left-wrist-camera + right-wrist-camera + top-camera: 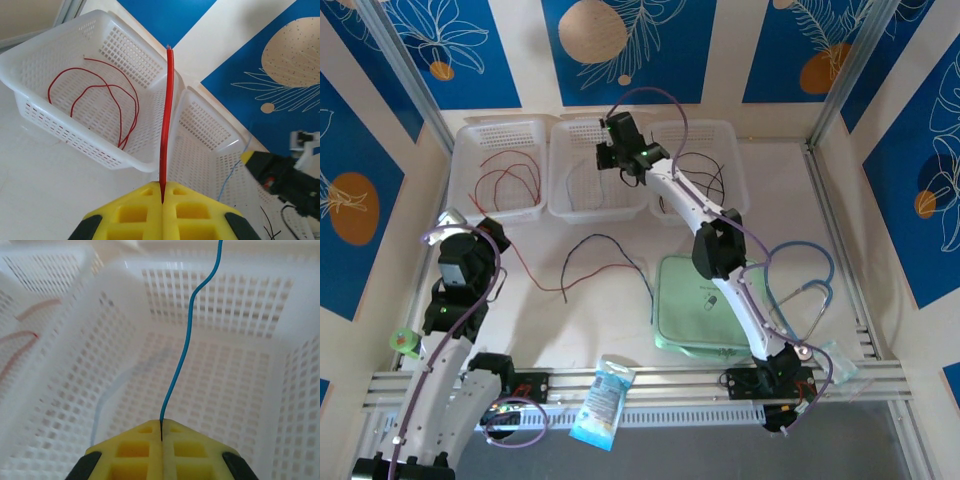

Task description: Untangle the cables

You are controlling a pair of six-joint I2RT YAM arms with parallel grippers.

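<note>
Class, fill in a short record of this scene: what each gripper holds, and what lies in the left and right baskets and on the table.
Left gripper: shut on a red cable
Right gripper: shut on a blue cable, over the middle basket
Left basket: red cables
Right basket: black cables
Table: loose cables

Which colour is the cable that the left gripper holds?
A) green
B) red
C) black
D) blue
B: in the left wrist view the left gripper is shut on a red cable that rises from between its fingers; the blue cable is in the right gripper.
</note>
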